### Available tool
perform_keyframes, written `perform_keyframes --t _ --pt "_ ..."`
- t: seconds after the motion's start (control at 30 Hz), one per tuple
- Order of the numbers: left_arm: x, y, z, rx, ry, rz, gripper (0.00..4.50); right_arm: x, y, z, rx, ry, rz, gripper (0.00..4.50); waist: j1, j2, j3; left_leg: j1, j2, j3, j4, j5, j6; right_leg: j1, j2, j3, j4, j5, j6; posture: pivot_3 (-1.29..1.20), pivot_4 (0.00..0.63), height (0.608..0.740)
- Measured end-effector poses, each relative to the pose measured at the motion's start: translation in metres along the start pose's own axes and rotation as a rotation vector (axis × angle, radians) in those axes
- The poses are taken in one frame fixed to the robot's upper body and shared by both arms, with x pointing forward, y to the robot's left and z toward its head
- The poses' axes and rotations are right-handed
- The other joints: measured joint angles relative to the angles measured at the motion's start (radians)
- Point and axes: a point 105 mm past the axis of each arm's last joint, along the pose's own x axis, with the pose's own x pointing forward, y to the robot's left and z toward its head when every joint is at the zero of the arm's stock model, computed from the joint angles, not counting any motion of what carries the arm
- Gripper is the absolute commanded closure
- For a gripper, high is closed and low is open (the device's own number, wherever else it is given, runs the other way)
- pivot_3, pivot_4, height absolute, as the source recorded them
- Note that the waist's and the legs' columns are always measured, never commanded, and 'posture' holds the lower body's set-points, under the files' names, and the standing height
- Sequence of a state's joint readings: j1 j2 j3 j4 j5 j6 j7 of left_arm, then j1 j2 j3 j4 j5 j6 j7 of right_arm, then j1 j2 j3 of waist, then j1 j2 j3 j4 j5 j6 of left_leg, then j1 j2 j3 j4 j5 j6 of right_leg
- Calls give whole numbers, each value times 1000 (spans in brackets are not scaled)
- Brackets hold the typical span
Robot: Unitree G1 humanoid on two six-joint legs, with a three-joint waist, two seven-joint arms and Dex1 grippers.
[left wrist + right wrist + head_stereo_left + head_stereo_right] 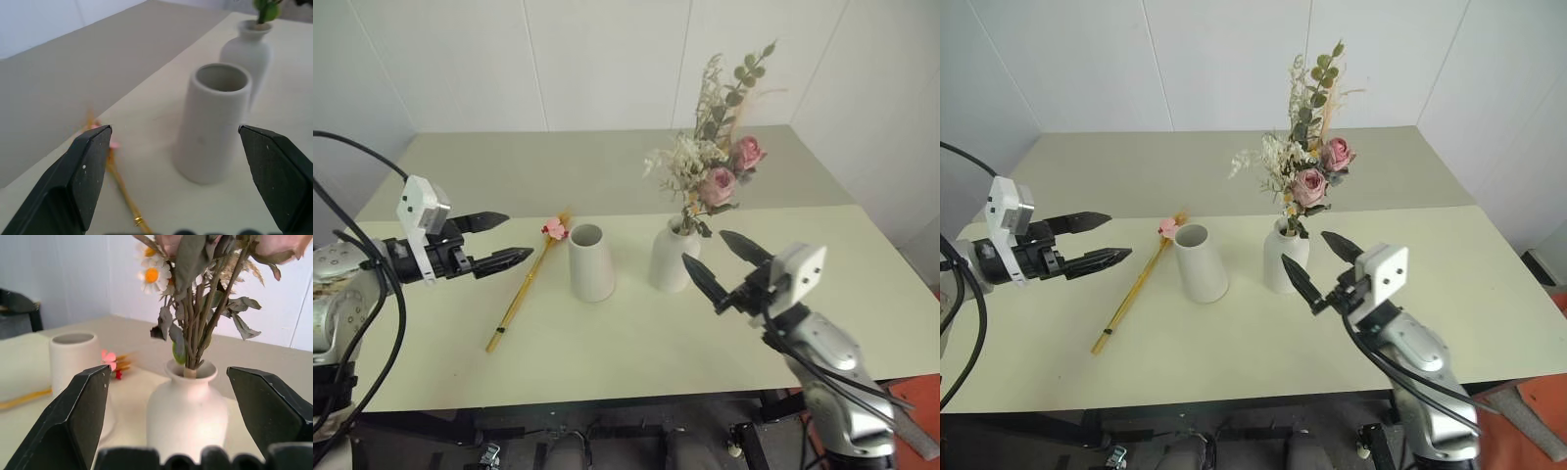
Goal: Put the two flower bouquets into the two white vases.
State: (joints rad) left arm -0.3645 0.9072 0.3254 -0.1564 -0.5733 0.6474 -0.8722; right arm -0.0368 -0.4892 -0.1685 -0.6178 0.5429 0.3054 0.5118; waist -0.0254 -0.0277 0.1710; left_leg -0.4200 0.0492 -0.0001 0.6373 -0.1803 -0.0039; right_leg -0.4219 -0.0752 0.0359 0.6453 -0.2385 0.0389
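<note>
The right gripper (717,257) is seen with jaws spread and empty, just in front of the narrow-necked white vase (671,257), in which the rose bouquet (713,162) stands upright. The left gripper (504,240) is likewise released, holding nothing, beside the slim yellow straw bundle (524,293) lying flat on the table (862,274). The bundle's pink flower end lies near the empty tapered white vase (590,262).

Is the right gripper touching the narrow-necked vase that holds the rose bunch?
Apart. In the right eye view, the right gripper has open jaws short of the narrow-necked vase, with one fingertip seen in front of it.
</note>
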Motion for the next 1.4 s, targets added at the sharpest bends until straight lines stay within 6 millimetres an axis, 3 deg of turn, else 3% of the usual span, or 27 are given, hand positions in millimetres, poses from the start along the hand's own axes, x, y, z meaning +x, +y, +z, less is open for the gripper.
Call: perform_keyframes --t 0.17,0.33,0.7,0.83,1.2,1.33,1.4 --pt "6 7 -10 -75 118 243 0 -30 6 18 -32 121 227 69 14 -2 1 1 0 0 0 0 0 1 0 0 0 0 0 0 150 740" --pt "23 8 -23 -191 320 324 0 -39 26 25 -78 235 473 69 14 -7 1 2 0 0 1 0 0 2 1 0 -1 0 1 0 150 740" --pt "54 -11 -81 -404 690 237 0 -31 29 28 -73 243 466 69 12 -11 2 -1 -1 0 1 0 0 0 1 1 -2 1 1 0 150 740" --pt "60 -13 -88 -444 739 211 813 -29 31 28 -69 245 463 0 13 -12 2 -1 -1 0 1 0 0 0 0 1 -2 1 1 0 150 740" --pt "85 -12 -90 -408 738 179 4327 -28 29 24 -81 253 433 0 20 -12 2 -1 -2 0 2 0 0 1 0 1 -2 1 1 0 150 740" --pt "93 -10 -89 -373 698 186 4479 -28 27 23 -95 259 418 0 27 -11 2 0 -2 0 2 0 0 2 -1 1 -1 1 1 0 150 740" --pt "104 -7 -85 -390 554 222 4479 -27 26 22 -92 252 409 0 30 -12 2 -2 -2 0 3 0 0 1 -1 1 -2 1 1 0 150 740"
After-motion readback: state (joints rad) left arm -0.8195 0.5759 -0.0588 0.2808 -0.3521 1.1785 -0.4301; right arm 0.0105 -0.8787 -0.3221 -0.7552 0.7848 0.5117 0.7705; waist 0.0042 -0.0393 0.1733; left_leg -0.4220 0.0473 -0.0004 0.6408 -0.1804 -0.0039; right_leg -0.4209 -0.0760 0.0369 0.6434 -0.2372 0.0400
